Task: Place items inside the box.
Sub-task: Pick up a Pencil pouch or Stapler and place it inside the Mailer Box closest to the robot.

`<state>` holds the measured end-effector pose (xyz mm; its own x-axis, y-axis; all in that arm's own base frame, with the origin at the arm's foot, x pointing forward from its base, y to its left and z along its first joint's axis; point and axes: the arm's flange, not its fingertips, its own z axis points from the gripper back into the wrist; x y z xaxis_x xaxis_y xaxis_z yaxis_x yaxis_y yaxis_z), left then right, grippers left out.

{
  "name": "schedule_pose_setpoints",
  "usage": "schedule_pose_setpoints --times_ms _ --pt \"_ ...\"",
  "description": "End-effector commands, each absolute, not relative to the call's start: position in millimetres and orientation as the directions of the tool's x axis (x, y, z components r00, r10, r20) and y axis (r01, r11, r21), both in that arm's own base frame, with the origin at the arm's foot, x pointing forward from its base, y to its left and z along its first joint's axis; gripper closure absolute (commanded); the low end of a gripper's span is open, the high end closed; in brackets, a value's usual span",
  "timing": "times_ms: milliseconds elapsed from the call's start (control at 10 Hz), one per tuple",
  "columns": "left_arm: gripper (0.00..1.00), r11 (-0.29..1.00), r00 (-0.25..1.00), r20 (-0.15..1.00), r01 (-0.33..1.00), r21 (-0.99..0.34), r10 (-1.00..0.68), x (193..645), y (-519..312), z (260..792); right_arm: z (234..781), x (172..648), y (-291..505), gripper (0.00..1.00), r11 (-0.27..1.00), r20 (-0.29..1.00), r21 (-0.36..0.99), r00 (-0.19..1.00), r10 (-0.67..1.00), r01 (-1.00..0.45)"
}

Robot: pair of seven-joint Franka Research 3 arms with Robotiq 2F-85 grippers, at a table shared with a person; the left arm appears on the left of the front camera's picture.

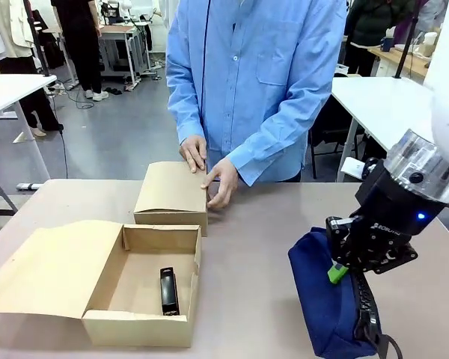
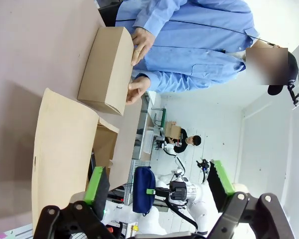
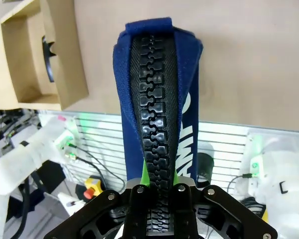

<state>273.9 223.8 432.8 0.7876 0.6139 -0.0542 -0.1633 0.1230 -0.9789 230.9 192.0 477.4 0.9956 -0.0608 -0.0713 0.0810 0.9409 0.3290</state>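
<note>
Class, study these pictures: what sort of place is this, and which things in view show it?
Probably a robotics lab or workshop: the right gripper grips a navy pouch at a table shared with a person, and white work tables stand behind.

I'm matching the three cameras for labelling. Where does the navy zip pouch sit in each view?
Front view: the navy pouch is at lower right, gripped by the right gripper.
Left wrist view: small and far off at bottom centre, right of the box flap.
Right wrist view: centre, zipper facing the camera, rising from the shut jaws.
Shared landmark: the open box.
</note>
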Motion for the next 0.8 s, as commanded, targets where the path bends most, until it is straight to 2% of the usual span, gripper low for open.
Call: schedule_pose_setpoints --times_ms 0,300,700 --pt "0.0 0.129 0.794 -0.038 -0.146 -0.981 0.606 271.4 224.3 433.3 486.5 233.1 203.6 0.89 0.92 -0.082 0.371 0.991 -0.107 0.13" --pt "0.0 0.129 0.794 -0.038 -0.146 -0.981 0.606 271.4 224.3 433.3 490.9 242.4 220.9 0.89 0.89 -0.1 0.426 0.987 -0.128 0.159" --pt "0.0 0.129 0.794 -0.038 -0.146 -0.981 0.606 271.4 224.3 433.3 512.4 281.8 328.0 0.89 0.854 -0.087 0.512 0.994 -0.058 0.095"
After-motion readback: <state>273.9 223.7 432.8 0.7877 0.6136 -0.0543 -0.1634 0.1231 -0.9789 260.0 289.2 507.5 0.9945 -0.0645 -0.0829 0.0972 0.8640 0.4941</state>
